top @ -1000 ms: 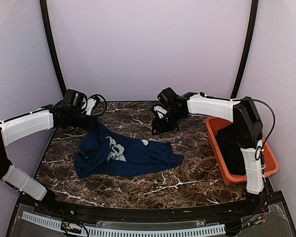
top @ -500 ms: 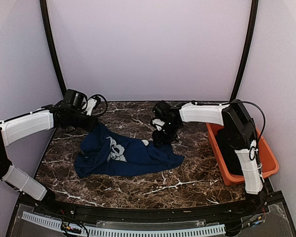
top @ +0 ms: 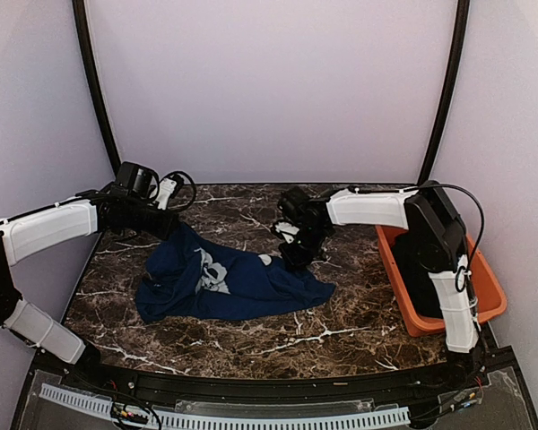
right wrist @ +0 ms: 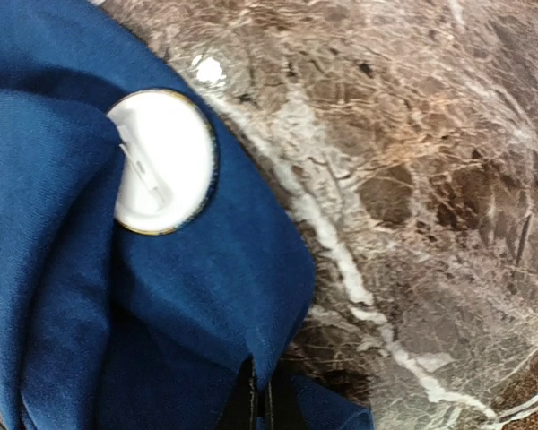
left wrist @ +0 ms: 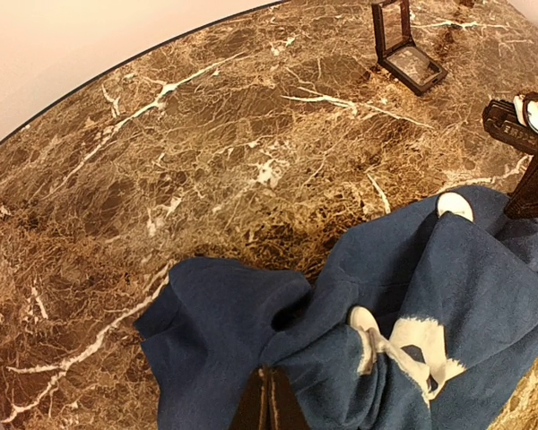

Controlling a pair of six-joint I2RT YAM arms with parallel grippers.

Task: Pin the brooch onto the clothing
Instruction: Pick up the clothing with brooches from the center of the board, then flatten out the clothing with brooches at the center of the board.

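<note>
Right wrist view: the small round brooch [right wrist: 161, 161] lies white back up on the navy blue T-shirt with a pale chest print [right wrist: 63, 296], its pin showing and its left side tucked under a fold. The right claw [right wrist: 260, 399] is pinched shut on the hem just below it, holding cloth, not the brooch. The brooch looks loose, so a tug on this hem could tip it off onto the brown marble counter [right wrist: 412, 179] or bury it under the fold

Left wrist view: the left claw [left wrist: 267, 403] is closed on a near fold of the T-shirt [left wrist: 484, 296]. The brooch [left wrist: 455, 205] sits at the far hem, beside the right claw [left wrist: 529, 179], and a small black hinged case [left wrist: 403, 54] stands open beyond. If both arms pull apart, the stretched cloth may flick the brooch away

Top view: the brooch [top: 264, 259] shows as a white dot on the rumpled T-shirt [top: 233, 282]. A second ago the right claw [top: 296, 254] hung farther back over bare counter [top: 251, 331], jaws apart; it has since dropped to the hem and shut. The left claw [top: 169, 226] has not moved
</note>
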